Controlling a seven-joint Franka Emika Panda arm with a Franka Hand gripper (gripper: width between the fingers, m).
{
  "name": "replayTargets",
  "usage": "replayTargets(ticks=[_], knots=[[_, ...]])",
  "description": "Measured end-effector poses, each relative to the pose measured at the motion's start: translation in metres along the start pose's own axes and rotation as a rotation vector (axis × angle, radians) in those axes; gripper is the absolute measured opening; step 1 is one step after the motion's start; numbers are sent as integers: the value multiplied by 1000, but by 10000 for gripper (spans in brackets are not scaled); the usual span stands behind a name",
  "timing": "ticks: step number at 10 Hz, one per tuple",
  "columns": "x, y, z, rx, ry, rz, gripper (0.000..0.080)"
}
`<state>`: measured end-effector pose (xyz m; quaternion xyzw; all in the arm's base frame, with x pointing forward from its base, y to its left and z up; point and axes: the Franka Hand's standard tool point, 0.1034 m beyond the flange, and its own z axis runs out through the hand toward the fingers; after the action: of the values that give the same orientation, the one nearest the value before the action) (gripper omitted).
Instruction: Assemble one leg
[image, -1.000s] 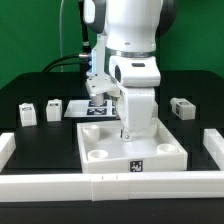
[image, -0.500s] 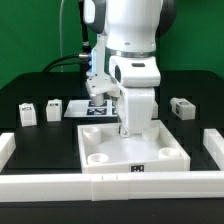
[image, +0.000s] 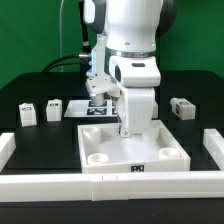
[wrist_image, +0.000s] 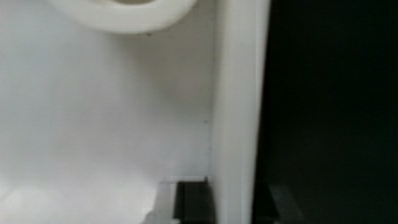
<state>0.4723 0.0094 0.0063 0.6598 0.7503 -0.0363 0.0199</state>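
Observation:
My gripper reaches straight down onto the large white tray panel. In the wrist view my gripper straddles the panel's rim wall. One dark finger lies flush against the wall's inner side; the other is barely visible against the black table. A corner hole shows on the panel. Three small white tagged legs lie apart from the gripper: two at the exterior view's left and one at its right.
The marker board lies behind the tray panel. White rails border the table at the front, the exterior view's left and right. A green backdrop stands behind.

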Motion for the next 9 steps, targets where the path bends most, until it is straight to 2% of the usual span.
replayTargets(ticks=[4,6,9], knots=[[32,9,-2,-11,20,-27,57],[43,15,-3,-18,26,-17,57],[63,23,-5,-9,15,77,57]])
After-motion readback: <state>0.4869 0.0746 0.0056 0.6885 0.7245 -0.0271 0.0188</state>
